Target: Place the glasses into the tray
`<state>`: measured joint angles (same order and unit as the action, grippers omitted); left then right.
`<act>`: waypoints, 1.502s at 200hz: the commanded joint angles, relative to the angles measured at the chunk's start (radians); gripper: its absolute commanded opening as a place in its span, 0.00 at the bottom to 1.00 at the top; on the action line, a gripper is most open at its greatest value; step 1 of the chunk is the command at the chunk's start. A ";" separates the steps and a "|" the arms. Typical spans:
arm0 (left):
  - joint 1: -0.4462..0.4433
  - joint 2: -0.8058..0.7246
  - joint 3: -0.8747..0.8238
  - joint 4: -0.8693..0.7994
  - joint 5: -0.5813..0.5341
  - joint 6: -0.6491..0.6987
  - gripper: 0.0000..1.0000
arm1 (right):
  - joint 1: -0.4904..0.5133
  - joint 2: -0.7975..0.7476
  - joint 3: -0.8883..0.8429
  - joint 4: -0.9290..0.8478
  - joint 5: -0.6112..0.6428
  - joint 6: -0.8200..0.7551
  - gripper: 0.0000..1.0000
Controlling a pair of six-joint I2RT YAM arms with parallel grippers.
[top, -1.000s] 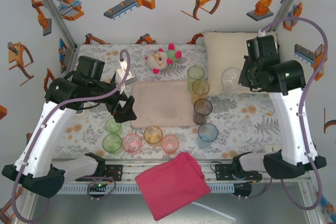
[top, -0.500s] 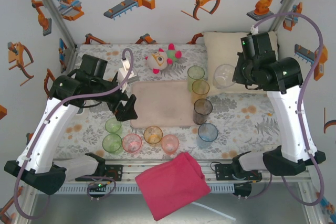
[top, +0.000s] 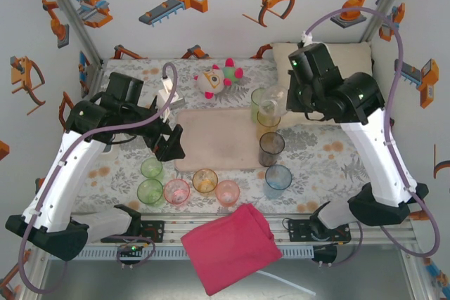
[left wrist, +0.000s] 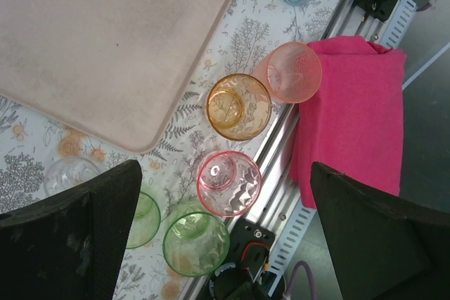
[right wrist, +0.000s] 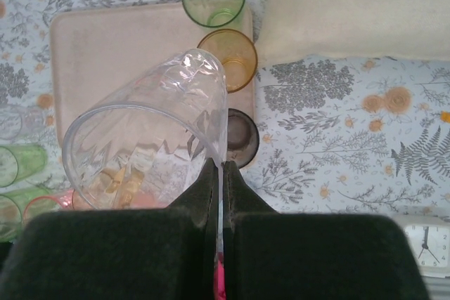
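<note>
My right gripper (right wrist: 219,163) is shut on the rim of a clear glass (right wrist: 148,138), which hangs tilted above the tray's (right wrist: 112,54) right edge. In the top view this glass (top: 271,103) hovers over the green (top: 262,95) and amber (top: 268,119) glasses. A smoky glass (top: 271,147) and a blue one (top: 278,177) stand to the right of the tray (top: 214,138). My left gripper (top: 169,147) is open by the tray's left edge, above the pink (left wrist: 228,183), orange (left wrist: 239,107), salmon (left wrist: 294,72) and green (left wrist: 195,244) glasses along the front.
A red cloth (top: 228,247) lies over the front rail. A plush toy (top: 218,79) sits behind the tray, and a cream pillow (right wrist: 351,8) fills the back right corner. A small clock (right wrist: 425,244) stands at the front right.
The right arm has swung left from over the pillow, carrying the clear glass to the tray's right edge. The left arm has barely moved.
</note>
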<state>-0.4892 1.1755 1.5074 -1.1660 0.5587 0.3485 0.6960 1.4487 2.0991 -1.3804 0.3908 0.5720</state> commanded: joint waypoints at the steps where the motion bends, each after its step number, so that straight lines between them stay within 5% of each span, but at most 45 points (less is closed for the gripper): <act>1: 0.010 -0.017 0.010 0.009 0.025 -0.021 0.97 | 0.053 0.011 0.008 0.022 0.048 0.048 0.00; 101: 0.076 -0.061 -0.003 0.029 0.032 -0.047 0.97 | 0.222 0.067 -0.158 0.141 0.054 0.136 0.00; 300: 0.086 -0.054 -0.024 0.036 0.064 -0.045 0.97 | 0.237 0.050 -0.536 0.334 0.031 0.222 0.00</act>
<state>-0.4095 1.1252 1.4948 -1.1362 0.5964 0.3023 0.9264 1.5162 1.5806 -1.0870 0.4118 0.7612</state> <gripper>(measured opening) 0.972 0.006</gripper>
